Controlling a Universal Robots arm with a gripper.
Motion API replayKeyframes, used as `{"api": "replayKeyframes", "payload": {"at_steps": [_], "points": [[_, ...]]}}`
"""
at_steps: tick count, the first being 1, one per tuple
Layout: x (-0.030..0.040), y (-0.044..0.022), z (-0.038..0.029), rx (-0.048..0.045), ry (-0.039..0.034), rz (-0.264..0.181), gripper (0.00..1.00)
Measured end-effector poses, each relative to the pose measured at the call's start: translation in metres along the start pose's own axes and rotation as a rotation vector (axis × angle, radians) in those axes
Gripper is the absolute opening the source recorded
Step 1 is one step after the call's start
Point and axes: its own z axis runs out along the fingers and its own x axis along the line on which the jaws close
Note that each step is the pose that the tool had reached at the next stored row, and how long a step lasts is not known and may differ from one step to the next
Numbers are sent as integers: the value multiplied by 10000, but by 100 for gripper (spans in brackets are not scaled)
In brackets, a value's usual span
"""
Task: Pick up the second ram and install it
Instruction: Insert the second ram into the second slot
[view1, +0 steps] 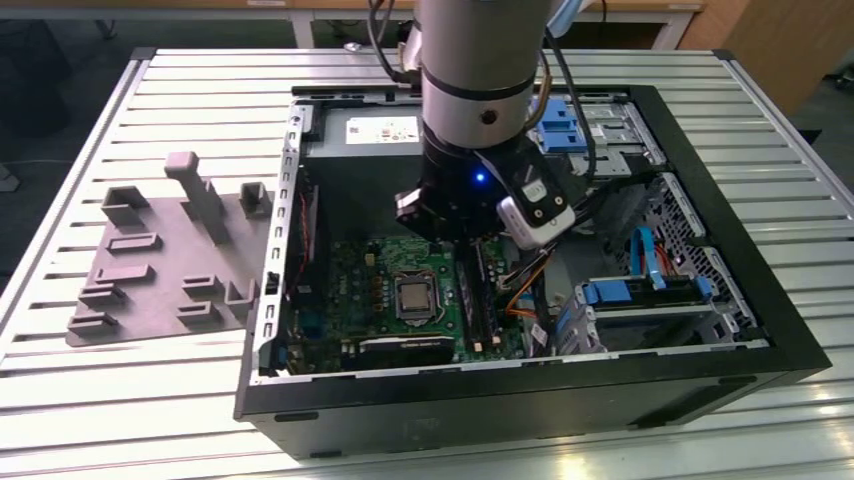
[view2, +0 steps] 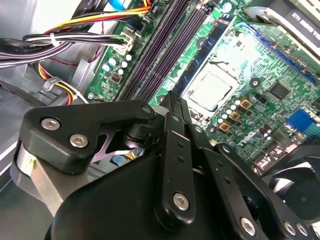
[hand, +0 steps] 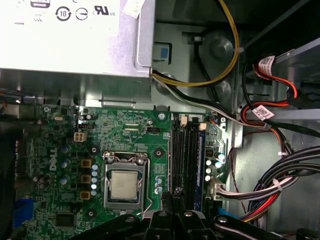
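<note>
Fingers (view2: 172, 107) of the gripper (view2: 174, 102) stand pressed close together with a thin memory stick held between them, poised over the green motherboard (view2: 240, 65) just beside the memory slots (view2: 165, 45). The second wrist view shows the fingertips from behind, dark linkages filling the near field, with the processor socket (view2: 210, 92) beyond them. The first wrist view gives what the other lacks: the slot bank (hand: 187, 150) seen end-on, and in its outer slot, on the cable side, a long narrow stick with a blue strip, not the second ram (hand: 199, 167), which is held in the fingertips.

The exterior view adds the setting. An open computer case (view1: 747, 300) lies on a slatted table (view1: 134, 400), the arm (view1: 481, 90) reaching down into its middle. Inside the case sit the motherboard, a power supply (view1: 360, 130) along the far wall, blue drive brackets (view1: 641, 292) at the exterior view's right, and bundled cables (view1: 527, 290). A grey fixture tray (view1: 160, 270) rests on the table near the case's side at the exterior view's left
</note>
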Motion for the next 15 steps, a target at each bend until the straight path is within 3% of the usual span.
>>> {"api": "replayKeyframes", "payload": {"at_steps": [15], "points": [[-17, -1, 88, 7, 0, 144, 12]]}}
